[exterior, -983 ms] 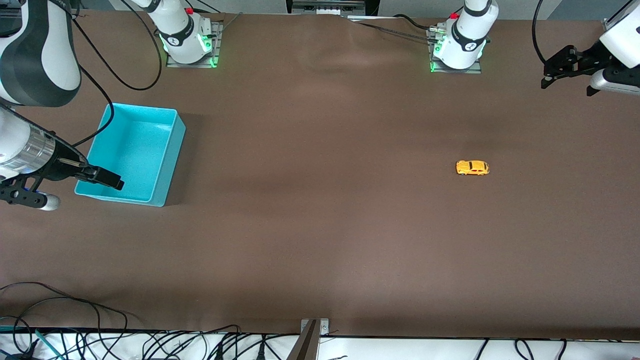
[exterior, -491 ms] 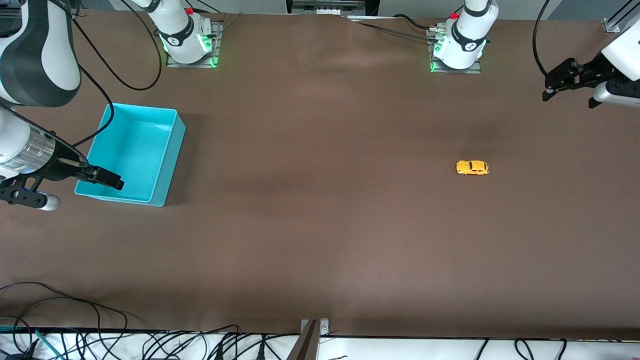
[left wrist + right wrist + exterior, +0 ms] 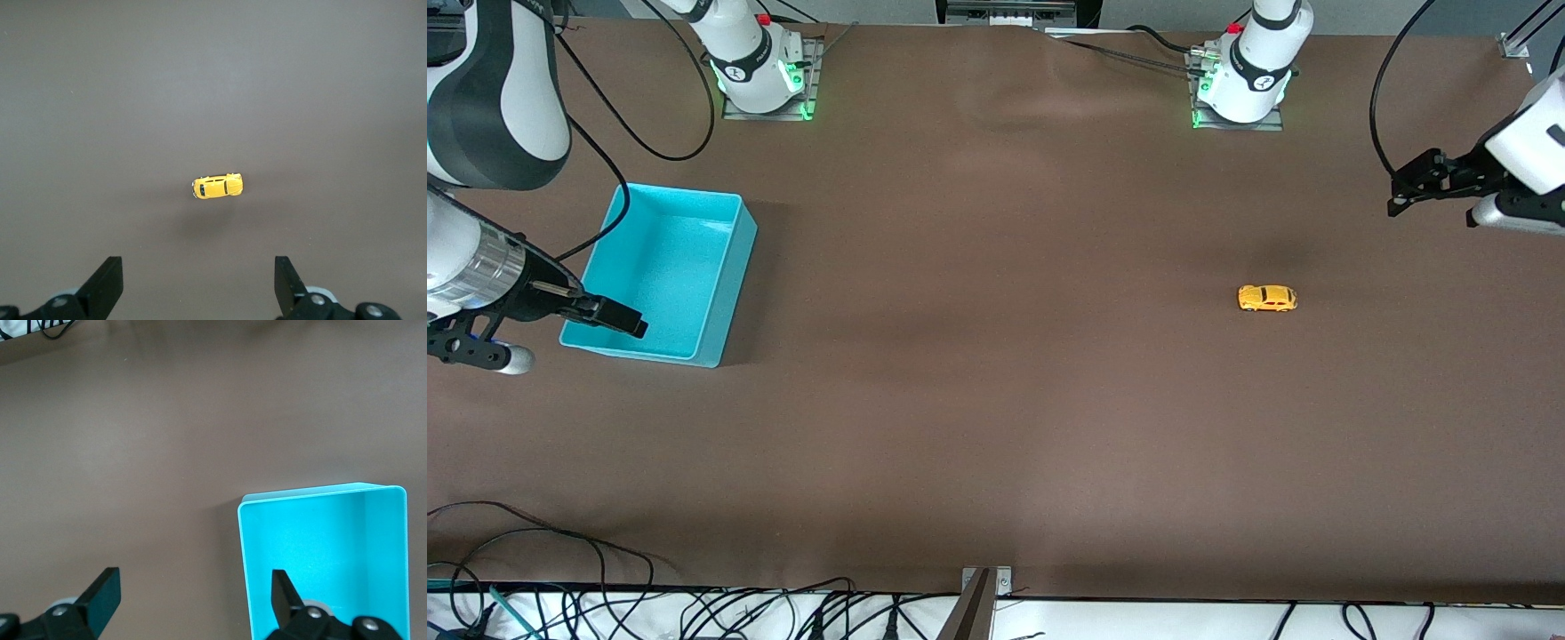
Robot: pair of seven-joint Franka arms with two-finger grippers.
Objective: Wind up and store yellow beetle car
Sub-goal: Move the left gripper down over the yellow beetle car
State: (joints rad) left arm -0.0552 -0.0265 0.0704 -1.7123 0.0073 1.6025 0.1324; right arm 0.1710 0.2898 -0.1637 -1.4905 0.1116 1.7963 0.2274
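Observation:
The yellow beetle car [image 3: 1267, 298] stands on its wheels on the brown table, toward the left arm's end. It also shows in the left wrist view [image 3: 217, 187], ahead of the fingers. My left gripper [image 3: 1398, 197] is open and empty, up over bare table at the left arm's end, apart from the car; in its own view [image 3: 199, 287] the jaws stand wide apart. My right gripper [image 3: 624, 322] is open and empty over the edge of the turquoise bin [image 3: 660, 271]; in its own view [image 3: 193, 597] one finger is over the bin [image 3: 320, 560], the other over the table.
The turquoise bin holds nothing and stands toward the right arm's end. Both arm bases [image 3: 758, 76] [image 3: 1240, 84] are bolted at the table's edge farthest from the front camera. Cables [image 3: 694, 613] lie along the edge nearest to it.
My left gripper has come down and moved closer to the car. The right arm, the car and the bin have not moved.

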